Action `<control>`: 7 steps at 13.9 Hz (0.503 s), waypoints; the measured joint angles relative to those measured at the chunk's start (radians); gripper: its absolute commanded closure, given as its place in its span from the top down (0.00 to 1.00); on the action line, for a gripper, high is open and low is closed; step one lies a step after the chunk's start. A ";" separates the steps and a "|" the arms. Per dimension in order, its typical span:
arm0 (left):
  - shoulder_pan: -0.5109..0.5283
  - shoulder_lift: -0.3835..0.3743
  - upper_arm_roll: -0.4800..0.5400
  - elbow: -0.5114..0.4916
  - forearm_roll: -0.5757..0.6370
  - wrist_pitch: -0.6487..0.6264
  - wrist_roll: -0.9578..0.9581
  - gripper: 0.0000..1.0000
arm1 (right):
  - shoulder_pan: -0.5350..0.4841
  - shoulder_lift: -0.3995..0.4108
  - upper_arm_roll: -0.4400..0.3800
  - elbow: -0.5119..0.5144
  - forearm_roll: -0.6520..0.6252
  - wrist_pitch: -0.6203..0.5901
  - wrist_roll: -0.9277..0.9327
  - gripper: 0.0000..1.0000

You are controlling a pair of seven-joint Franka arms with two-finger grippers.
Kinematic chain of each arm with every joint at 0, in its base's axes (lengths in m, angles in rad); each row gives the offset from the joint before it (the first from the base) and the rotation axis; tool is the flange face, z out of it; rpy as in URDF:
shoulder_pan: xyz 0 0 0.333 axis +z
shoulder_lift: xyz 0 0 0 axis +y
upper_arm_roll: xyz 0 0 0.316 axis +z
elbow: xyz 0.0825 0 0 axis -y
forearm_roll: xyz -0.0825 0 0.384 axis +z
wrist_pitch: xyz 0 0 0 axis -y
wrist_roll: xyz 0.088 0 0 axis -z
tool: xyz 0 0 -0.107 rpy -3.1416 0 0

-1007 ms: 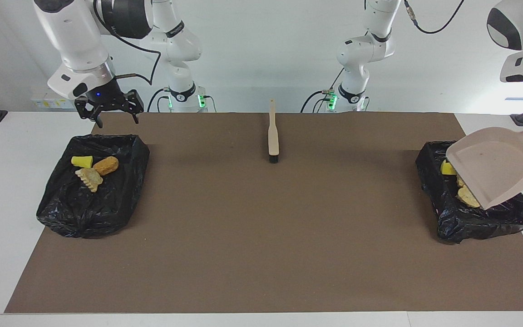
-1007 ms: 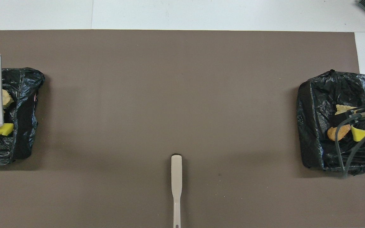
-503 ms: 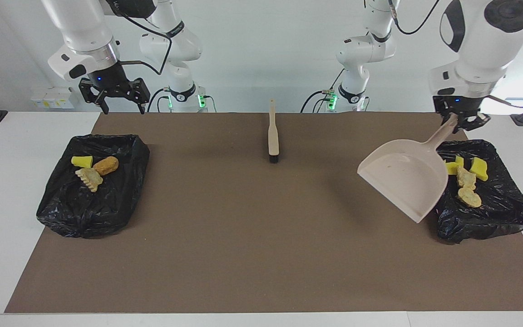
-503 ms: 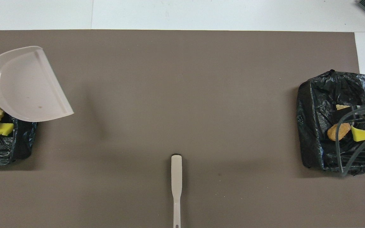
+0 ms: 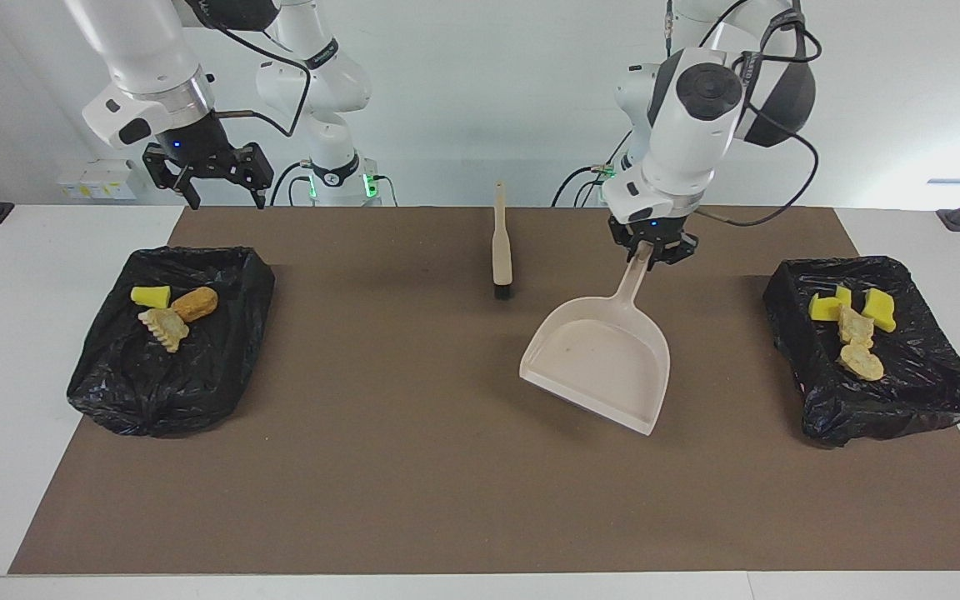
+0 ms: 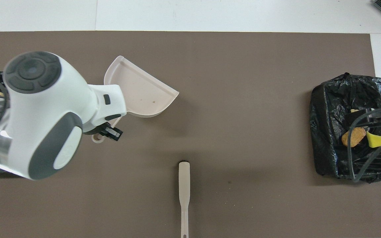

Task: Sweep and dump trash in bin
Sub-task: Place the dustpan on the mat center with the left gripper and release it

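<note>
My left gripper is shut on the handle of the empty beige dustpan, which hangs tilted low over the mat's middle, lip down; the arm hides the grip in the overhead view, where the dustpan shows. Trash, yellow chunks and golden-brown pieces, lies in the black-bagged bin at the left arm's end. More trash lies in the bin at the right arm's end. My right gripper waits open, high above that bin's robot-side edge.
A beige brush lies on the brown mat near the robots, bristles pointing away from them, beside the dustpan's handle; it shows too in the overhead view as the brush.
The left arm swung the dustpan from over its bin to the mat's middle and lowered it. The trash stays in that bin. The right gripper rose slightly, still open.
</note>
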 measured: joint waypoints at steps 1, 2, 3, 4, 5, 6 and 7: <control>-0.029 0.024 0.000 -0.011 -0.006 0.055 -0.090 0.00 | 0.000 0.000 0.000 0.000 0.000 0.000 0.000 1.00; -0.054 0.056 0.001 -0.017 -0.007 0.115 -0.176 0.00 | 0.000 0.000 0.000 0.000 0.000 -0.001 0.000 1.00; -0.072 0.091 0.001 -0.020 -0.008 0.173 -0.239 0.00 | 0.000 0.000 0.000 0.000 0.000 -0.002 0.000 1.00; -0.085 0.126 0.001 -0.020 -0.008 0.222 -0.289 0.00 | 0.000 0.000 0.000 -0.001 0.000 -0.002 0.001 1.00; -0.092 0.153 0.002 -0.020 -0.008 0.256 -0.324 0.00 | 0.000 0.000 0.000 -0.001 0.000 -0.002 0.001 1.00; -0.100 0.174 0.002 -0.020 -0.009 0.285 -0.351 0.00 | 0.000 0.000 0.000 -0.001 0.000 -0.002 0.001 1.00; -0.110 0.192 0.002 -0.021 -0.010 0.312 -0.372 0.00 | 0.000 0.000 0.000 -0.001 0.000 -0.003 0.001 1.00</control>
